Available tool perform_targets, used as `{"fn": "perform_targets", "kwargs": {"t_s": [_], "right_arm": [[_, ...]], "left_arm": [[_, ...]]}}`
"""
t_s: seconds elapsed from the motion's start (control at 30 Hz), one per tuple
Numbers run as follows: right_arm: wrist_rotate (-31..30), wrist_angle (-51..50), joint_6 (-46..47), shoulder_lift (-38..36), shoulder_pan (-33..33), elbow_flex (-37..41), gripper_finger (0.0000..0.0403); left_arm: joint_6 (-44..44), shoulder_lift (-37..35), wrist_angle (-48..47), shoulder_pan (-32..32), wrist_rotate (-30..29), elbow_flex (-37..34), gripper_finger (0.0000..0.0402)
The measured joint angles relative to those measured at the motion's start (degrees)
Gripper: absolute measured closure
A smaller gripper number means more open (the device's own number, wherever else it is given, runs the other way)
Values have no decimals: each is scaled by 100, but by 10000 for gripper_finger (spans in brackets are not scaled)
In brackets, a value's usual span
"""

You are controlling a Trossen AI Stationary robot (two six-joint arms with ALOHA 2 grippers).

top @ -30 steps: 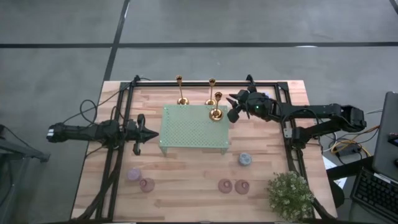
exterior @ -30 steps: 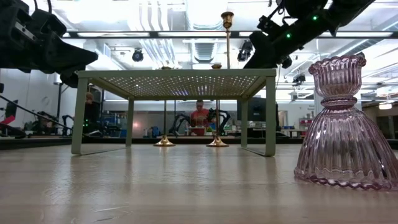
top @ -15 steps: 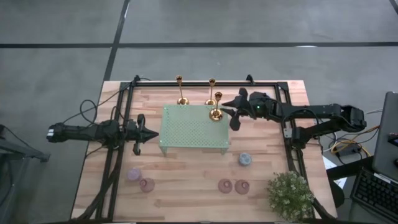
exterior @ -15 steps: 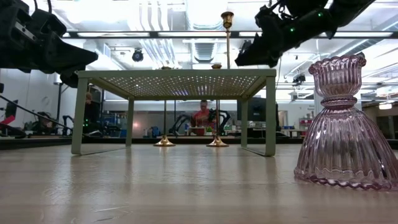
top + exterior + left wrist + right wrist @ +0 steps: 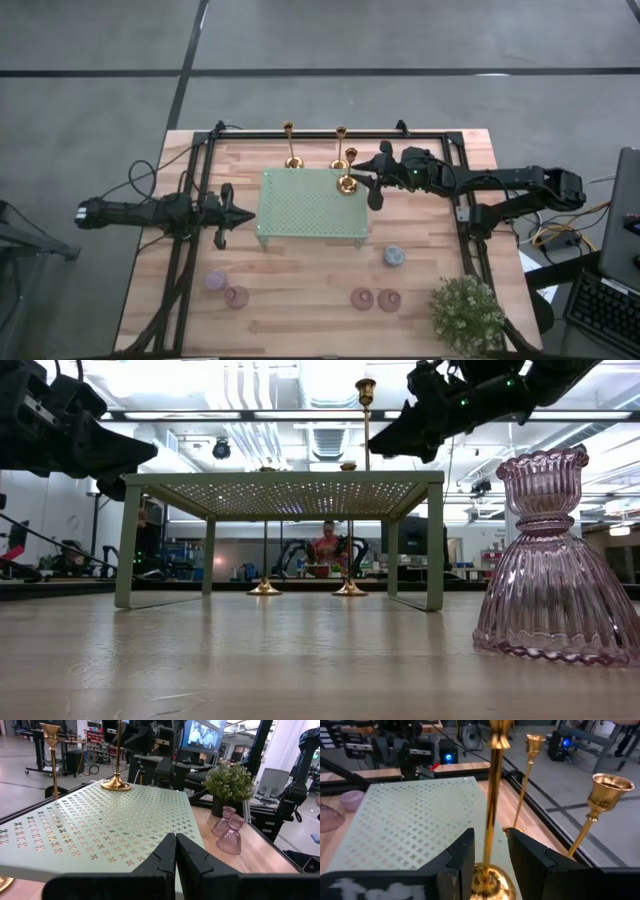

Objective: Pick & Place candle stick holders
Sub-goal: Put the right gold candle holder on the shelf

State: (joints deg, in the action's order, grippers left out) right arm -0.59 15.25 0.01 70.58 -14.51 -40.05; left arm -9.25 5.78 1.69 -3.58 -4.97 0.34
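Note:
One gold candle stick holder (image 5: pixel 347 183) stands by its round base on the far right corner of the green perforated stand (image 5: pixel 310 205). Two more candle stick holders (image 5: pixel 291 158) (image 5: pixel 340 160) stand on the wooden table behind the stand. My right gripper (image 5: pixel 372 185) is open. In the right wrist view its fingers (image 5: pixel 462 855) stand on either side of the near holder's stem (image 5: pixel 492 810), with a gap on each side. My left gripper (image 5: pixel 240 213) waits shut at the stand's left edge, seen as closed fingers (image 5: pixel 175 855) in its wrist view.
Small squat pink and lavender pieces (image 5: pixel 236 297) (image 5: pixel 362 297) and a blue one (image 5: pixel 394 256) sit toward the near edge. One pink piece (image 5: pixel 555 560) looms in the low view. A potted plant (image 5: pixel 466 312) stands at the near right corner. Black frame rails (image 5: pixel 200 160) border the table.
My right gripper has swung at the wrist and tipped up toward level, so its fingers now reach closer to the stem of the candle stick holder on the stand. That holder has stayed upright in place.

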Motion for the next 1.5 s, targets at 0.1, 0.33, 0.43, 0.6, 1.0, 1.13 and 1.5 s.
{"fn": "perform_targets", "kwargs": {"t_s": [0.1, 0.33, 0.43, 0.6, 1.0, 1.13, 1.5], "right_arm": [[106, 166, -19, 91, -2, 0, 298], [106, 429, -60, 165, -2, -1, 321], [109, 450, -70, 172, -2, -2, 336], [106, 470, -144, 172, -2, -2, 374], [109, 1038, 27, 191, -2, 0, 389], [128, 1352, 209, 197, -2, 0, 389], [241, 1575, 573, 1088, -4, -721, 390]], "left_arm": [[1, 0, 0, 0, 0, 0, 388], [0, 0, 0, 0, 0, 0, 388], [0, 0, 0, -1, 0, 0, 388], [-1, 0, 0, 1, 0, 0, 388], [1, 0, 0, 0, 0, 0, 388], [-1, 0, 0, 0, 0, 0, 388], [1, 0, 0, 1, 0, 0, 388]]}}
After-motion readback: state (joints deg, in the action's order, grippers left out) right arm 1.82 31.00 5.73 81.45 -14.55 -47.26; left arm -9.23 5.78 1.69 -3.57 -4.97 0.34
